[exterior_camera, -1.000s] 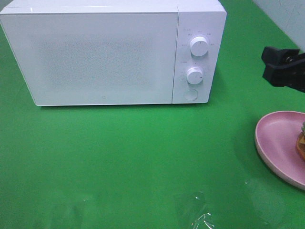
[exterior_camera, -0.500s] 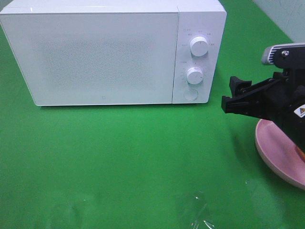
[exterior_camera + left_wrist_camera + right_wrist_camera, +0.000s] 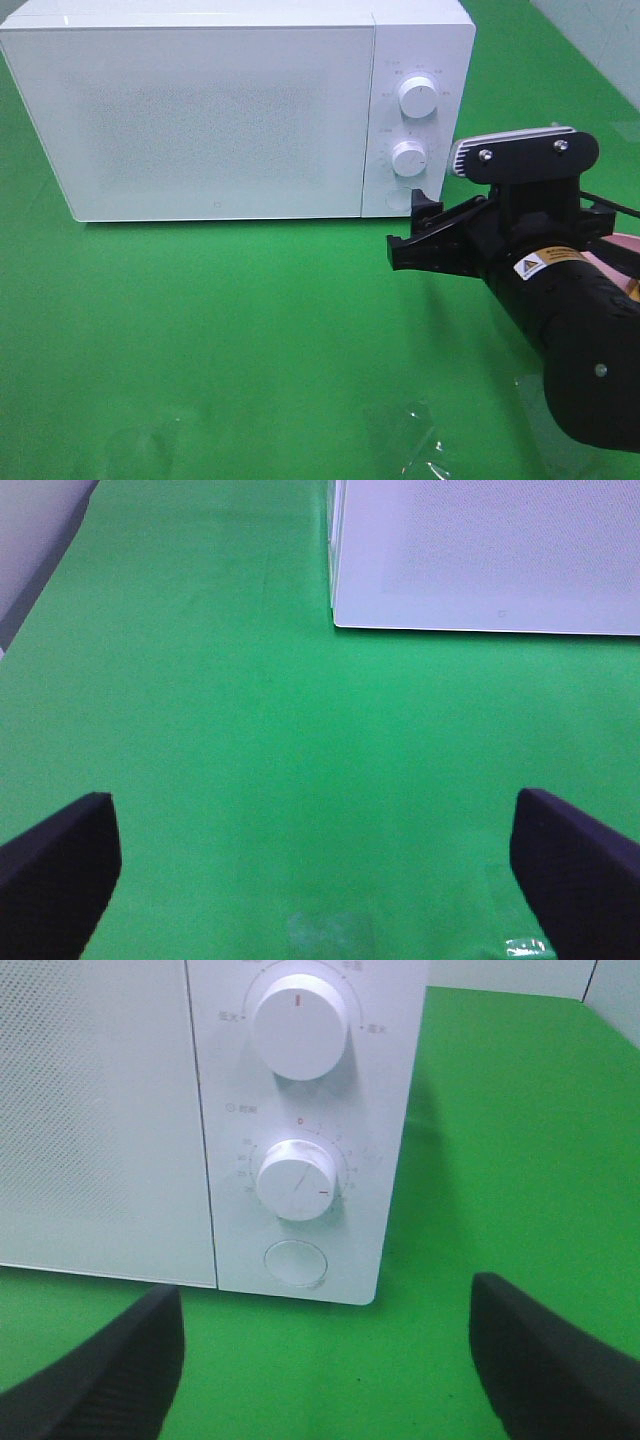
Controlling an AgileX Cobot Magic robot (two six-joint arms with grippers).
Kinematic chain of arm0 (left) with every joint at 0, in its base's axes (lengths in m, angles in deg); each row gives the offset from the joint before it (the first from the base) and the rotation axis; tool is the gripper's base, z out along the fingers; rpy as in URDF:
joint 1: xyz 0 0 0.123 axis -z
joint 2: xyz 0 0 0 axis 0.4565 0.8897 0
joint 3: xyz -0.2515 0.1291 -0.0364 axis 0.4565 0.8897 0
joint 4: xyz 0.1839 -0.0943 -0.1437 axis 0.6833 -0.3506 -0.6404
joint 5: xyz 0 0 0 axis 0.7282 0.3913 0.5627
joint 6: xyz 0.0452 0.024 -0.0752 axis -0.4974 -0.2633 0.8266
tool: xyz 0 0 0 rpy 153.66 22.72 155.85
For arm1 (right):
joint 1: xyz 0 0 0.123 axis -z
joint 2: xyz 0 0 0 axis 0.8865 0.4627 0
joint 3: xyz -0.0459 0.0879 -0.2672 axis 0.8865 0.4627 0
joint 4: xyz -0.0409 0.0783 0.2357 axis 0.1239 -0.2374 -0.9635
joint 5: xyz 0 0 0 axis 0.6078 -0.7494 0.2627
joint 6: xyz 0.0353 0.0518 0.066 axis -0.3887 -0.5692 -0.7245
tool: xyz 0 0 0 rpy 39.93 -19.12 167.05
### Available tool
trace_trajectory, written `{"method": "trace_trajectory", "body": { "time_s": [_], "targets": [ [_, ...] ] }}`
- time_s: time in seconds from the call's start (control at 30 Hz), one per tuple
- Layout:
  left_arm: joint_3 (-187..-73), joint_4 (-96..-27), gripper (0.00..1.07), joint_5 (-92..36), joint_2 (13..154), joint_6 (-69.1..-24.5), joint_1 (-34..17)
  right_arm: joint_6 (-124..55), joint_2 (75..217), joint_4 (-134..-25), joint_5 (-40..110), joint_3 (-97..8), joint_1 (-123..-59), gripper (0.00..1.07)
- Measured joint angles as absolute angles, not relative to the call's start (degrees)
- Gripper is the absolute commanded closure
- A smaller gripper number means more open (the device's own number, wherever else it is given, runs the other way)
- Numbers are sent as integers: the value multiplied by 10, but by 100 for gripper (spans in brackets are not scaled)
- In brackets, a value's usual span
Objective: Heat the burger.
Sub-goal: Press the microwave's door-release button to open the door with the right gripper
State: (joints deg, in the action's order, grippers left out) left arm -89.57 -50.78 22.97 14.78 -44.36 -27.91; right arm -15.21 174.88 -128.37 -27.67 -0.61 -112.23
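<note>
The left gripper [image 3: 318, 868] is out of the head camera's view, its jaws spread wide and empty; the white microwave [image 3: 215, 120] stands at the far side with its door [image 3: 200, 115] shut; to the right of the door sit the upper dial [image 3: 298, 1025], the lower dial [image 3: 297, 1180] and, lowest, the round button [image 3: 295, 1263]; the right gripper [image 3: 412, 232] is just in front of that button, jaws wide and holding nothing, apparently about to press it to release the door. The burger cannot be made out in any view; it is likely hidden behind the right arm, where only a sliver of the pink plate [image 3: 618, 246] shows at the right edge. Risks as I judge them: with the jaws this wide, the tips may straddle the button and miss it, or the upper tip may catch the lower dial and turn it; a hard push could slide the microwave back across the cloth; if the door springs open, it may strike the right gripper; the bulky right arm, close above the plate, could knock it as it swings.
</note>
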Motion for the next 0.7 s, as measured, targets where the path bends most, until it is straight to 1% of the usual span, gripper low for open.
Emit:
{"method": "trace_trajectory", "body": {
  "time_s": [0.47,0.53,0.57,0.6,0.67,0.7],
  "targets": [
    [-896,-508,9,230,148,-444,-279,-263,1815,-1286,-308,-19,-1123,32],
    [-896,-508,9,230,148,-444,-279,-293,1820,-1286,-308,-19,-1123,34],
    [-896,-508,9,230,148,-444,-279,-323,1821,-1286,-308,-19,-1123,37],
    [-896,-508,9,230,148,-444,-279,-323,1821,-1286,-308,-19,-1123,37],
    [-896,-508,9,230,148,-444,-279,-392,1821,-1286,-308,-19,-1123,45],
    [-896,-508,9,230,148,-444,-279,-392,1821,-1286,-308,-19,-1123,45]
  ]
}}
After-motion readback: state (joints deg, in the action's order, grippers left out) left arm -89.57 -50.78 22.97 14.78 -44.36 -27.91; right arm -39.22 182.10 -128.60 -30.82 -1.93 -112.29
